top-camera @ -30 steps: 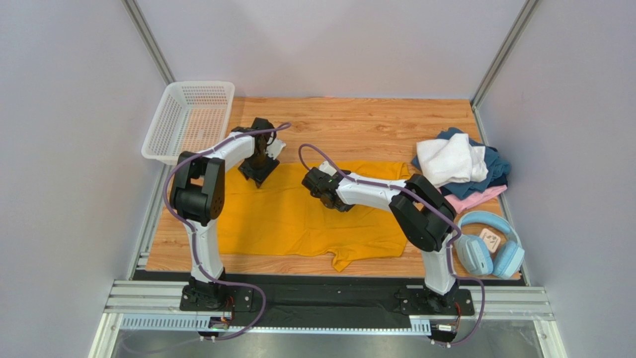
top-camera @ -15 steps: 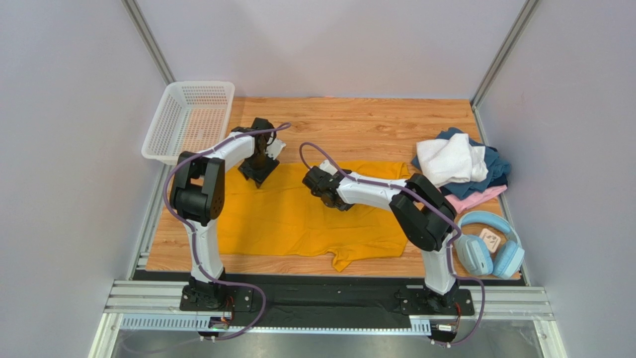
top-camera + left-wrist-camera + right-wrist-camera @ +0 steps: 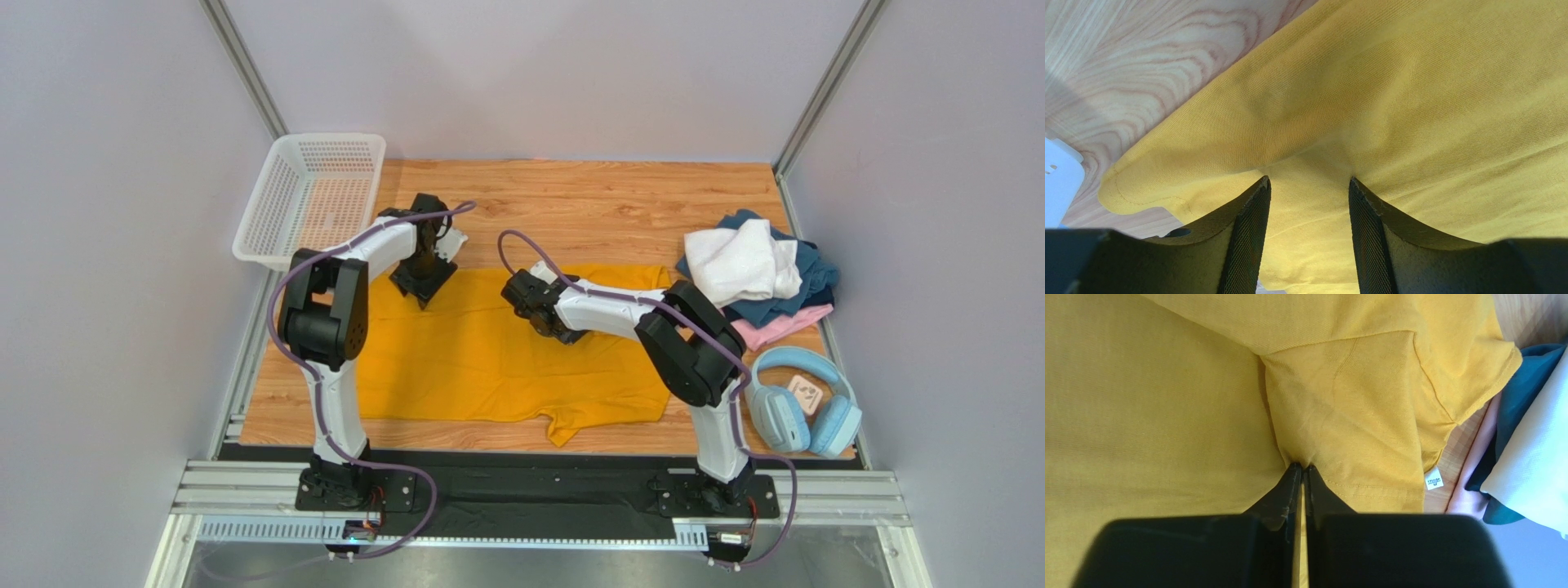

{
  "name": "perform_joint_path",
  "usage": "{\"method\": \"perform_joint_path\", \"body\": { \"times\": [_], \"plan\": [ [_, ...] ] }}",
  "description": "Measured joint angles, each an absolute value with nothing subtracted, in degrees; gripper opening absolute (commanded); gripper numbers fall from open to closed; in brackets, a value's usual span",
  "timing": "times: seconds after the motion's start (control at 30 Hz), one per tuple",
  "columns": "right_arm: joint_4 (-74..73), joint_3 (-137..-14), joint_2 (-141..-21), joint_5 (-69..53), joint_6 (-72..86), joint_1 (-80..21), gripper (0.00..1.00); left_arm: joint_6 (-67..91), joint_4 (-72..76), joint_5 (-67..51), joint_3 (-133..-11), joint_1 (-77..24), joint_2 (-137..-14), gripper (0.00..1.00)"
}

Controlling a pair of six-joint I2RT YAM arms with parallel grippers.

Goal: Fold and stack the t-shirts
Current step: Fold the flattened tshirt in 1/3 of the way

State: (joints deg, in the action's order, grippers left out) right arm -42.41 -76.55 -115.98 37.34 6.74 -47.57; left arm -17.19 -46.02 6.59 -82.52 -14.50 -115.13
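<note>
A mustard-yellow shirt [image 3: 491, 361] lies spread across the middle of the wooden tabletop [image 3: 613, 202], mostly flat, with one bit of it reaching the near edge. The left fingers [image 3: 1247, 239] stand apart at the shirt's far left corner, tips down on the cloth, and a low ridge of yellow fabric rises in the gap between them without being clamped. The right fingers [image 3: 1281, 496] are pressed together on a small pinch of the same shirt near its far edge, with creases running out from their tips toward a hemmed flap that carries a small white label [image 3: 1434, 479]. At the right side of the tabletop a white shirt [image 3: 736, 263] sits heaped on a dark blue one [image 3: 819, 279], and a pink one [image 3: 779, 328] shows beneath them. Light-blue headphones [image 3: 803, 404] lie just in front of that heap, and a white mesh basket [image 3: 309, 196] stands at the far left corner.
</note>
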Motion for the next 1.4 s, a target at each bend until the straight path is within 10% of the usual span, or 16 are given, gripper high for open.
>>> {"method": "perform_joint_path", "body": {
  "times": [0.8,1.13,1.4],
  "plan": [
    [-41.69,-73.65,-107.68,-16.86,16.84,-24.71,0.06,-17.32,-46.04,6.74,-82.43,-14.41,-115.11,0.56],
    [-47.88,-79.15,-112.66,-9.56,17.80,-25.12,0.01,-17.30,-46.04,6.74,-82.43,-14.41,-115.11,0.56],
    [-49.36,-86.63,-116.73,-2.24,17.98,-24.08,0.37,-17.32,-46.11,6.74,-82.43,-14.39,-115.11,0.56]
  ]
}}
